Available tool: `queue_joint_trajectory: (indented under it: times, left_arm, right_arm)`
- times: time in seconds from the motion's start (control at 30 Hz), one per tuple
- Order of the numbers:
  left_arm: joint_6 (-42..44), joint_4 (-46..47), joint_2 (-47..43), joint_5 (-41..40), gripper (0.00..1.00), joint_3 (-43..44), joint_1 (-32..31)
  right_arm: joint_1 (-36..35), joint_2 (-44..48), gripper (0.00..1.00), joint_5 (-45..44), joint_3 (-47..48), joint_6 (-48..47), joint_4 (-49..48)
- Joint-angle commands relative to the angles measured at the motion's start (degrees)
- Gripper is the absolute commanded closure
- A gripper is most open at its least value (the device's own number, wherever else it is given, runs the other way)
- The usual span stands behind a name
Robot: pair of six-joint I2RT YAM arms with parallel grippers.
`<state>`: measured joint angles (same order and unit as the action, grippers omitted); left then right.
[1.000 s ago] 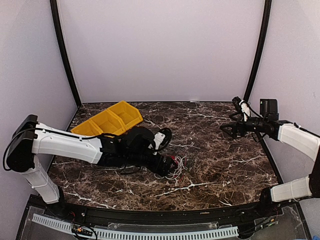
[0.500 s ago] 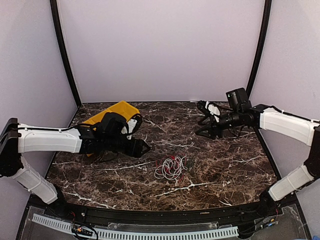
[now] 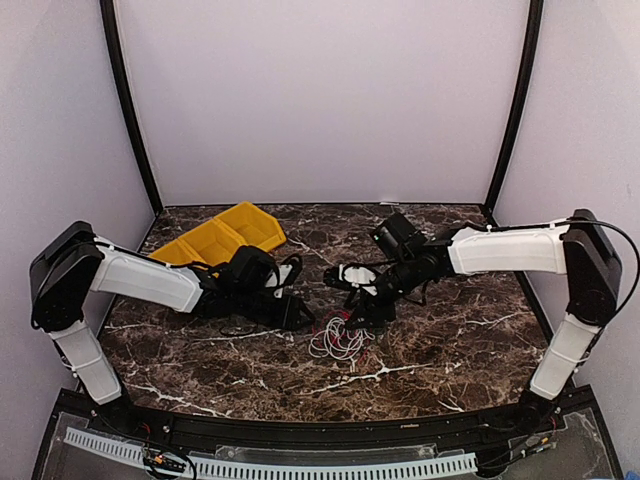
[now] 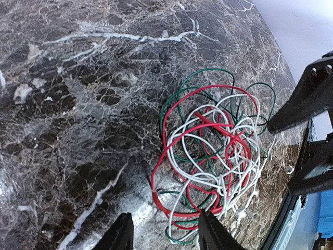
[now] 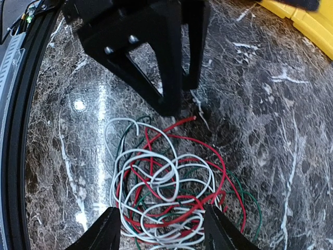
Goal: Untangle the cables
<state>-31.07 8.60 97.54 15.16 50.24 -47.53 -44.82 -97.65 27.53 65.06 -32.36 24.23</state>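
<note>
Worktop (image 3: 450,350): dark marble with white veining, walled by pale panels on three sides.

Left arm (image 3: 150,280): folded sharply at the elbow near the left wall. Its white forearm runs low across the worktop towards the centre, wrist angled down.

Right arm (image 3: 500,250): rises along the right wall to a high elbow. Its forearm reaches left and slopes down to the centre, so the two wrists face each other.

Yellow bin (image 3: 225,238): stands at the far left of the worktop, behind the left forearm, well apart from the wires.

Left pincer (image 4: 165,237): jaws apart, a clear gap between the fingertips, nothing clamped. It sits low at the left edge of the tangle, with the nearest red and green loops lying in line with the gap.

Right pincer (image 5: 164,234): jaws apart, gripping nothing. It hangs over the right side of the tangle, with wire loops showing between its fingers.

Cables (image 3: 340,340): one loose tangle lying flat on the worktop, near the centre and slightly towards the near edge, between the two pincers. White, red and green strands loop through one another. One red end sticks out just beside the left pincer's fingertips.
</note>
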Motion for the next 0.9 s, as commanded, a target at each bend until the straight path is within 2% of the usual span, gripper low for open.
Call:
queue_joint_trajectory:
  times: [0.0, 0.27, 0.53, 0.73, 0.87]
  left_arm:
    - [-2.83, 4.18, 2.88, 4.42, 0.58, 0.65, -0.1]
    - [-4.97, 7.51, 4.26, 3.47, 0.67, -1.12, -0.1]
    - [-5.29, 9.56, 5.98, 2.43, 0.7, -0.74, -0.11]
    - [-5.26, 9.49, 5.43, 1.48, 0.84, -1.03, -0.1]
    - [-5.13, 9.4, 4.46, 1.14, 0.97, -1.4, -0.11]
  right_arm:
    - [-1.79, -2.2, 0.44, -2.56, 4.0, -0.43, 0.78]
    - [-2.09, -2.39, 0.44, -3.19, 3.22, -0.29, -0.06]
    - [-2.36, -3.39, 0.43, -3.69, 3.06, -0.43, 0.31]
    - [-2.96, -2.92, 0.41, -4.07, 3.23, -0.51, 0.32]
    - [-3.51, -3.29, 0.39, -4.76, 3.21, -0.29, -0.02]
